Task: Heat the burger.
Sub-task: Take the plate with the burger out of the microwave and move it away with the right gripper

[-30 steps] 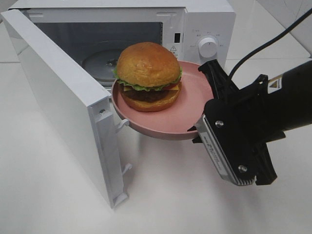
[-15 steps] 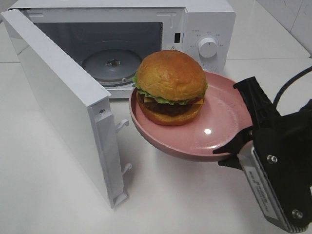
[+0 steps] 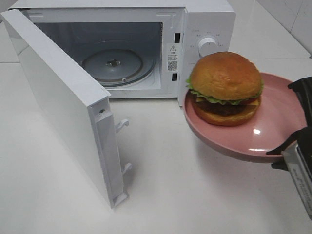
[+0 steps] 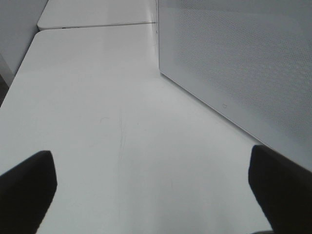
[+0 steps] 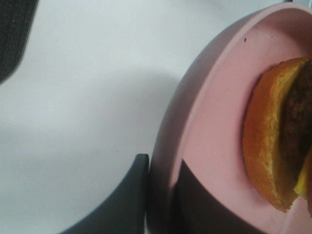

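Microwave stands on the table, door swung open. Plate is held in the air in front of the microwave's control panel, its rim clamped by the right gripper. Burger sits on it. Left gripper is spread wide, empty.

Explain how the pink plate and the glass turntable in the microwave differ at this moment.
The pink plate is opaque and carries the burger; the glass turntable is clear and bare. The plate is held in the air by the right gripper, clamped on its rim outside the microwave; the turntable lies flat inside the open oven. The plate has a raised rim, the turntable looks nearly flat. Both are round.
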Available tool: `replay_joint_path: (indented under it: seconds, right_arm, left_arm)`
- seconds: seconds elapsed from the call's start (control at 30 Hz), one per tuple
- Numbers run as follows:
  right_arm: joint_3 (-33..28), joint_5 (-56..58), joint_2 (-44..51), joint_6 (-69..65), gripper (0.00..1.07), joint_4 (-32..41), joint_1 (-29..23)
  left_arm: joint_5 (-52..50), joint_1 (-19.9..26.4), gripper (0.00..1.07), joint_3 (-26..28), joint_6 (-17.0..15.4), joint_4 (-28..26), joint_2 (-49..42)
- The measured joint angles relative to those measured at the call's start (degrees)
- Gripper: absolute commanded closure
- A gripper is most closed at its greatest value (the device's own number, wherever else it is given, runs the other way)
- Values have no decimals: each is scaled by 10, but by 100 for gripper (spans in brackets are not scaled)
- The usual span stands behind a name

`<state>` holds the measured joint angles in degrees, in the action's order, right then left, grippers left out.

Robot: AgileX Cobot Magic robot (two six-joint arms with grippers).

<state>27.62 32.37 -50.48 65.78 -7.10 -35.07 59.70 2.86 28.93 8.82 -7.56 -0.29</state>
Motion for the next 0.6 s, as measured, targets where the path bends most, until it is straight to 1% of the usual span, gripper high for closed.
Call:
replay_joint_path:
  seconds: [0.07,0.17,0.23,0.33,0.4,0.43,0.47,0.5,0.57,0.6]
  right_arm:
    - [0,42,21,-97,107,-62,0]
    - [0,50,24,-116,107,-75,0]
    - [0,84,29,-211,107,-121,0]
    - [0,92,29,-237,107,-133,0]
    - [0,111,29,-332,107,-170,0]
    - [0,111,29,-332,107,-170,0]
    - [0,121,29,-378,107,-186,0]
    - [0,121,29,-378,107,-186,0]
    - [0,142,29,-443,107,-214,0]
    - [0,142,29,-443,107,-214,0]
  left_arm:
    - [0,0,6,0,0,0,0]
    - [0,0,6,0,0,0,0]
    - [0,0,6,0,0,0,0]
    - [0,0,6,0,0,0,0]
    - [0,0,6,0,0,0,0]
    - [0,0,6,0,0,0,0]
    - [0,0,6,0,0,0,0]
    - [0,0,6,0,0,0,0]
    - [0,0,6,0,0,0,0]
    - [0,0,6,0,0,0,0]
